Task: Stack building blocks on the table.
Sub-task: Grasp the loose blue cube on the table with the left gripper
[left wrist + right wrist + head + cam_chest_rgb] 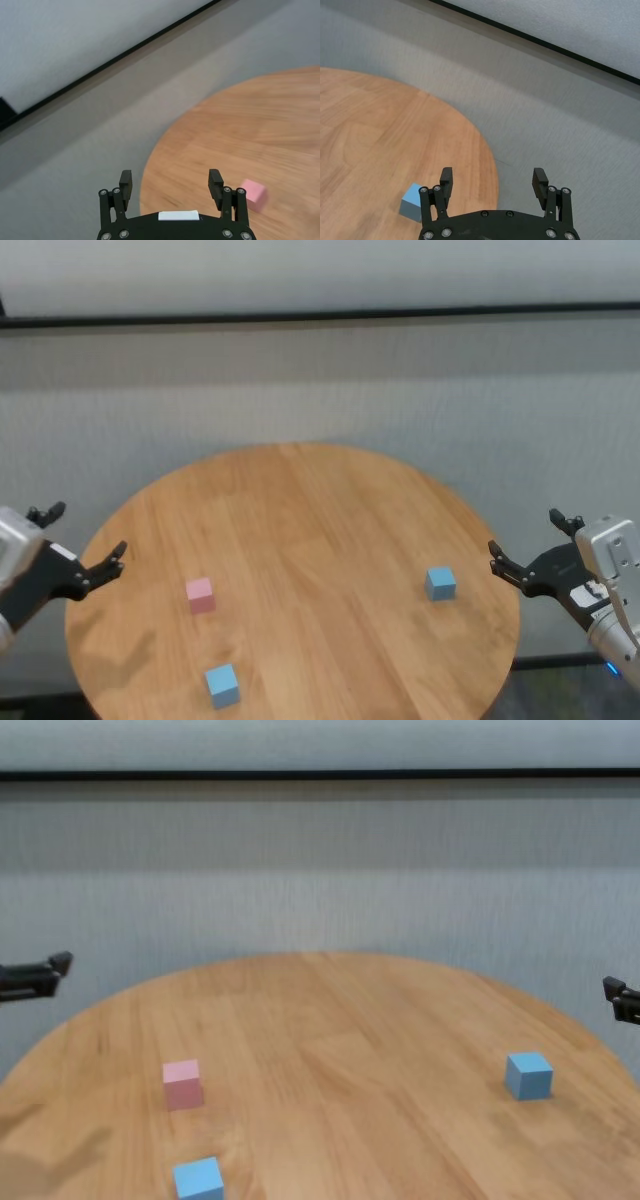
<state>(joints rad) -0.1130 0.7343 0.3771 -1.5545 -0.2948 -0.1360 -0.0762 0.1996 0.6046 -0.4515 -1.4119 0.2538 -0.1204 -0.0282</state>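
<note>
Nearest to us on the round wooden table (300, 540) sits a light blue cube (222, 685), with the pale pink cube (200, 594) just beyond it, apart and not touching, and the second light blue cube (440, 583) well off toward our right side, all three flat on the wood and none stacked. Our left gripper (82, 545) hovers over the table's left rim, fingers spread and holding nothing. Our right gripper (530, 545) hangs just off the right rim near its blue cube, jaws likewise wide and empty.
</note>
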